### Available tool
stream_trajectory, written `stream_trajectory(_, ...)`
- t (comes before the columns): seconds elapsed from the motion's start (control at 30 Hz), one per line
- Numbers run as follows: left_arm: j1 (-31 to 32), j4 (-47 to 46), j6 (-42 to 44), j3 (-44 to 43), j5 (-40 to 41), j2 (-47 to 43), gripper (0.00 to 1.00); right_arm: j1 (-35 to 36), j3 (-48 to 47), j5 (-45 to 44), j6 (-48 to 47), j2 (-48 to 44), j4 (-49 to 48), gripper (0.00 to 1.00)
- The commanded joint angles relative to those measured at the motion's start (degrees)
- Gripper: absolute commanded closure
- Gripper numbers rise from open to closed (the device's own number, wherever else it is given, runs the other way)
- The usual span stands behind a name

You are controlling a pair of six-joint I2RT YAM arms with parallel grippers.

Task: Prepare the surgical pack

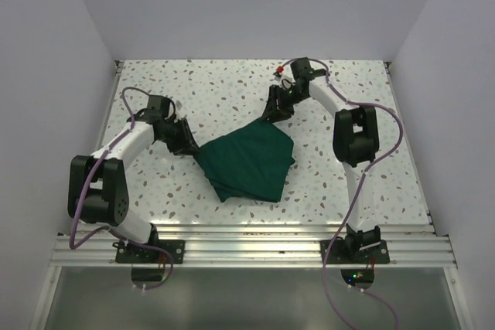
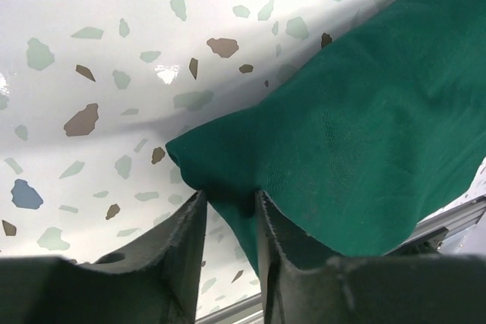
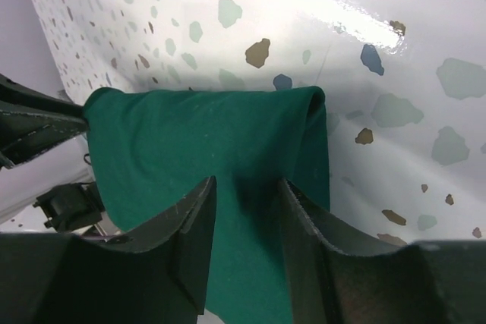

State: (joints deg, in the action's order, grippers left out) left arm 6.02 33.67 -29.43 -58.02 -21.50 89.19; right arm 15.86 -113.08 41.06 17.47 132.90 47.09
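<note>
The surgical pack [image 1: 247, 160] is a dark green cloth folded into a rough square in the middle of the speckled table. My left gripper [image 1: 189, 147] is at its left corner. In the left wrist view the jaws [image 2: 229, 195] stand partly open, and the cloth's corner [image 2: 364, 127] runs in between the fingertips. My right gripper [image 1: 272, 116] is at the far right corner. There the jaws [image 3: 244, 181] also stand apart, astride the folded cloth edge [image 3: 190, 134]. The edge between the two grippers looks straight.
White walls close in the speckled table [image 1: 232, 90] on the left, back and right. An aluminium rail [image 1: 247, 241] runs along the near edge, where both arm bases are bolted. Purple cables loop beside each arm.
</note>
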Motion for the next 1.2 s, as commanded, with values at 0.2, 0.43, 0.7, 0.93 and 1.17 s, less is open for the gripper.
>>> stream_trajectory(0.2,-0.3,-1.8,0.5,-0.9,-1.1,1.7,1.0,0.4,-2.9,-1.7,-1.0,1.7,2.0,0.89)
stream_trajectory(0.43,-0.5,-0.1,0.7,2.6,5.4,-1.7,1.0,-1.1,-2.5,-8.5,3.4,0.4,-1.7,1.0)
stream_trajectory(0.7,-0.3,6.4,3.1,1.1,11.0,-9.9,0.34,-1.1,-6.6,-10.4,2.5,-2.6,5.3,0.21)
stream_trajectory(0.93,10.5,8.9,6.7,-2.7,17.3,-20.7,0.22,-1.9,6.1,-20.9,4.3,-16.7,13.3,0.01)
stream_trajectory(1.17,34.8,1.4,12.6,-0.1,27.8,-23.8,0.19,-5.6,30.6,-15.3,10.0,-38.2,7.0,0.01)
